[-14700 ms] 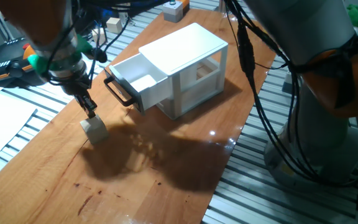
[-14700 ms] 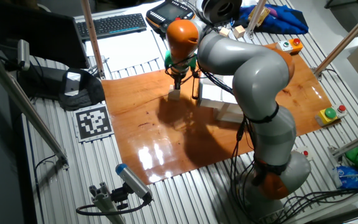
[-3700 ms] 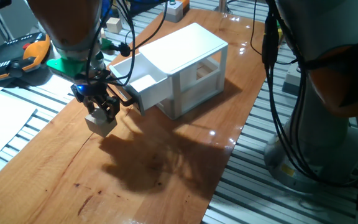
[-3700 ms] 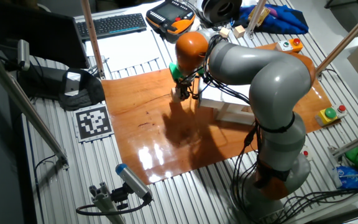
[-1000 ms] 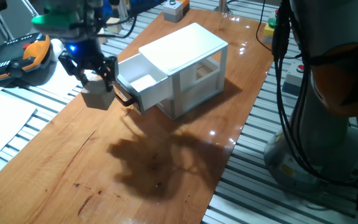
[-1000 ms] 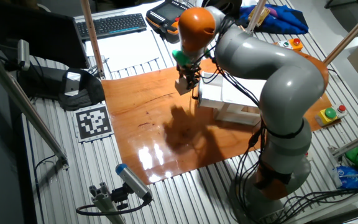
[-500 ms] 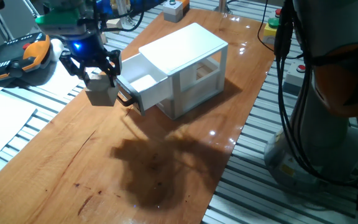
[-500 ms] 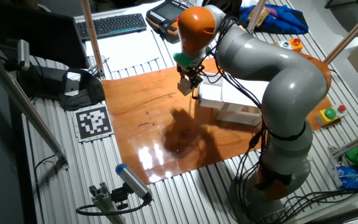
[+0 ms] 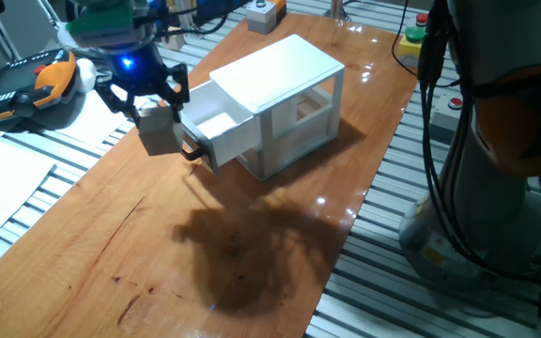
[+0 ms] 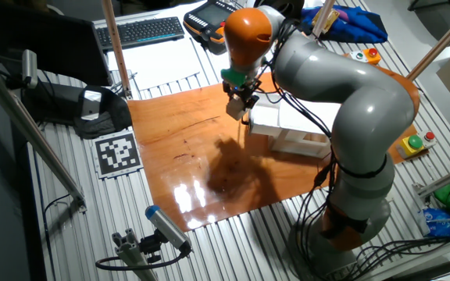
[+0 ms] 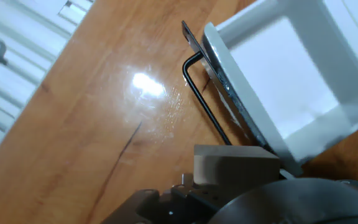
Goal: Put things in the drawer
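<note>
The things are carried by a glossy brown wooden board (image 9: 252, 272), which is laid on a ribbed metal table (image 9: 411, 310). A white cabinet (image 9: 285, 103) stands directly on the board. Its upper drawer (image 9: 209, 127) is pulled out, with the black bar handle (image 11: 205, 102) held above bare wood in front of the cabinet. A dark shadow is cast on the board in front of the cabinet, beyond the drawer. A thin dark scratch in the wood is seen beside the handle in the hand view.
</note>
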Robot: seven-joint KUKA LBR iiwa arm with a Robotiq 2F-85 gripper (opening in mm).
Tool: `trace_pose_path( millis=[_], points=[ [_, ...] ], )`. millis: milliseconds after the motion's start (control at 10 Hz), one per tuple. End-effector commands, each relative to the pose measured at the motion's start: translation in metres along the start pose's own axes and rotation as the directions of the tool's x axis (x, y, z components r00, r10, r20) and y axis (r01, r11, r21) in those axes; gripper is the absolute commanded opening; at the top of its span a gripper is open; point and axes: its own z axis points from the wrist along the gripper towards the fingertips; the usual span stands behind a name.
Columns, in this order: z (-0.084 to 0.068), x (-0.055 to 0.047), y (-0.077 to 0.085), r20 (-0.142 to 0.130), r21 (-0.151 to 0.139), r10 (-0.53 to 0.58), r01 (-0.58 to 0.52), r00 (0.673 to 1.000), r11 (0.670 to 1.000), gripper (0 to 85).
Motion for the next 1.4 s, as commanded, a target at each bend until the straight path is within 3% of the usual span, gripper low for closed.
trace_pose_path(
  millis=[0,500,900,1000,1300],
  points=[
    [0.000,0.000,0.000,0.004,0.002,-0.079,0.079,0.997,0.997,0.0],
    [0.000,-0.006,-0.009,-0.002,0.003,-0.048,0.048,0.999,0.999,0.0],
    [0.003,-0.016,-0.024,-0.029,-0.016,-0.091,0.091,0.995,0.996,0.0],
    [0.003,-0.016,-0.025,-0.032,-0.015,-0.120,0.120,0.992,0.993,0.0],
    [0.000,-0.014,-0.028,-0.004,0.008,-0.318,0.318,0.948,0.948,0.0]
  ],
)
